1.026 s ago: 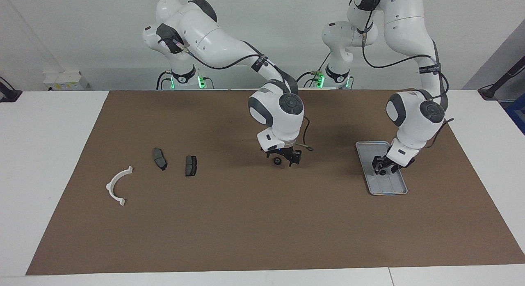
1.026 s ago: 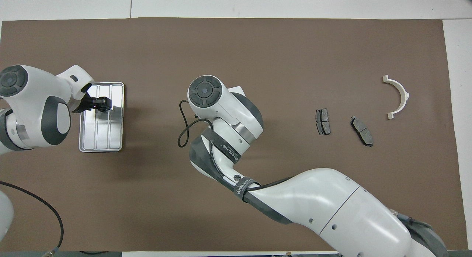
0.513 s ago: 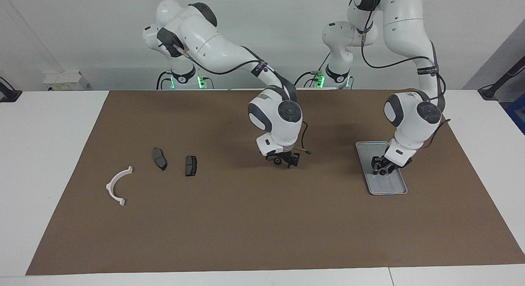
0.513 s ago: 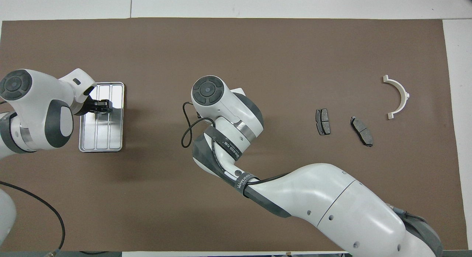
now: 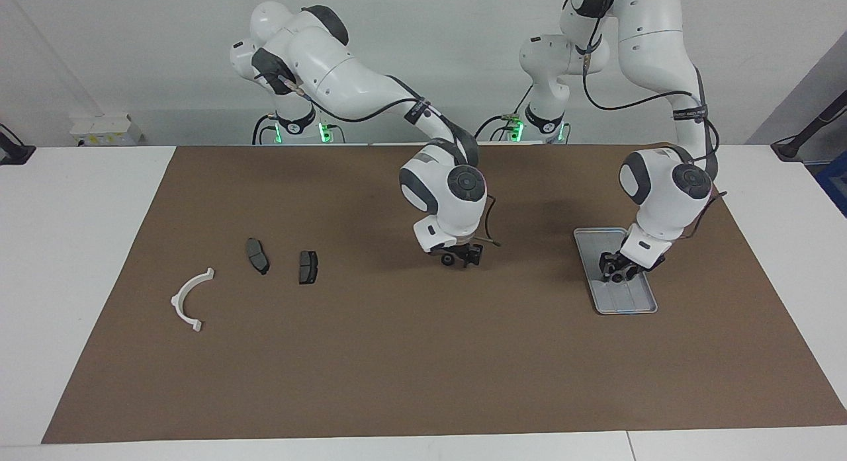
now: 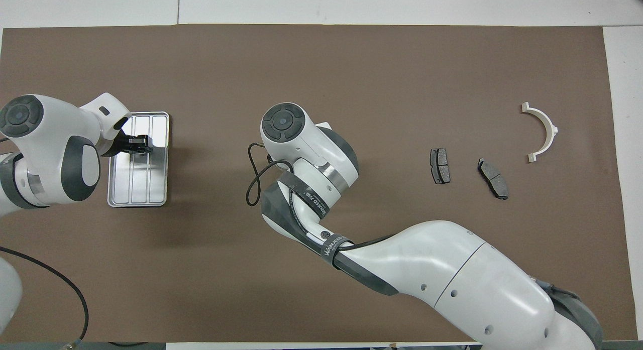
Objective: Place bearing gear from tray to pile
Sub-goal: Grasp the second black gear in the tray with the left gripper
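At frame centre, the right end effector (image 5: pixel 461 256) sits wide open beside a small dark gear (image 5: pixel 448 258), while at right the left end effector (image 5: pixel 614 270) hides its grip, low over the tray (image 5: pixel 589 241).

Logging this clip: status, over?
Left gripper low over tray, at small dark part. Right gripper open, low over mat, between tray and pile. No gear at pile yet.

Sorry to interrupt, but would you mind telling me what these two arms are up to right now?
They are moving bearing gears from the tray to the pile. The left gripper is down on the tray at a small dark part. The right gripper is low over the brown mat mid-table with a small dark gear at its tips. The white bracket and two brake pads lie toward the right arm's end.
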`<state>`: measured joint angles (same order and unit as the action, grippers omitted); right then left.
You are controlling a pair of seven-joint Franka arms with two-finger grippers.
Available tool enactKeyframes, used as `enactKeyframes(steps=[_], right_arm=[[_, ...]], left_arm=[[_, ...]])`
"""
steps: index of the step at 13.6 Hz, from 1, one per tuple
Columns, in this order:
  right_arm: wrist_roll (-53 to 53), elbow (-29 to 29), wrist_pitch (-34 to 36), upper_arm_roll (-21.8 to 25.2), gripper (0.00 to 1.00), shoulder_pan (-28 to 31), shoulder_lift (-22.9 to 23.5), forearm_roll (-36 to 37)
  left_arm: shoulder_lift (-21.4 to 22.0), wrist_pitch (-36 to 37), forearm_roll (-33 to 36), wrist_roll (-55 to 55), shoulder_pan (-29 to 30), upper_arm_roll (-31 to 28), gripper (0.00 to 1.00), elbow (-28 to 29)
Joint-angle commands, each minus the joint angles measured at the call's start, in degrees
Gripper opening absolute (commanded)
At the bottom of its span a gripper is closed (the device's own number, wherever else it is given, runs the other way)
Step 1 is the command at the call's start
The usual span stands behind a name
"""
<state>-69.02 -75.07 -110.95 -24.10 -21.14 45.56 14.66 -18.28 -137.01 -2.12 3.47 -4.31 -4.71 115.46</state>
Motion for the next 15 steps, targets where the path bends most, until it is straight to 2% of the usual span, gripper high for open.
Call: enactKeyframes(steps=[1, 4, 5, 6, 8, 11, 15], right_arm=[[1.61, 0.89, 0.82, -1.30, 0.95, 1.10, 0.67, -0.95], [3.00, 0.89, 0.64, -1.30, 0.92, 1.10, 0.85, -0.86], [4.06, 0.89, 0.56, -1.22, 0.89, 1.27, 1.02, -0.77], [4.68, 0.89, 0.21, -1.22, 0.87, 1.27, 1.11, -0.86], [5.21, 0.89, 0.03, -1.22, 0.84, 1.54, 1.55, -0.60], [6.70, 0.98, 0.03, -1.30, 0.74, 1.80, 1.73, -0.86], [7.14, 0.89, -0.06, -1.22, 0.63, 1.80, 2.08, -0.51]], left_arm=[[0.17, -1.95, 0.18, -0.39, 0.35, 0.23, 0.55, 1.17], [-0.09, -2.39, 0.18, -0.40, 0.35, 0.23, 0.55, 1.17], [-0.09, -2.39, 0.18, -0.40, 0.35, 0.23, 0.51, 1.17], [-0.09, -2.39, 0.18, -0.40, 0.35, 0.31, 0.42, 1.17], [-0.09, -2.13, 0.18, -0.40, 0.35, 0.31, 0.31, 1.26], [-0.01, -0.38, 0.18, -0.40, 0.35, 0.31, 0.07, 0.74], [1.48, 11.91, -0.17, -0.40, 0.44, 0.23, 0.06, -6.02]])
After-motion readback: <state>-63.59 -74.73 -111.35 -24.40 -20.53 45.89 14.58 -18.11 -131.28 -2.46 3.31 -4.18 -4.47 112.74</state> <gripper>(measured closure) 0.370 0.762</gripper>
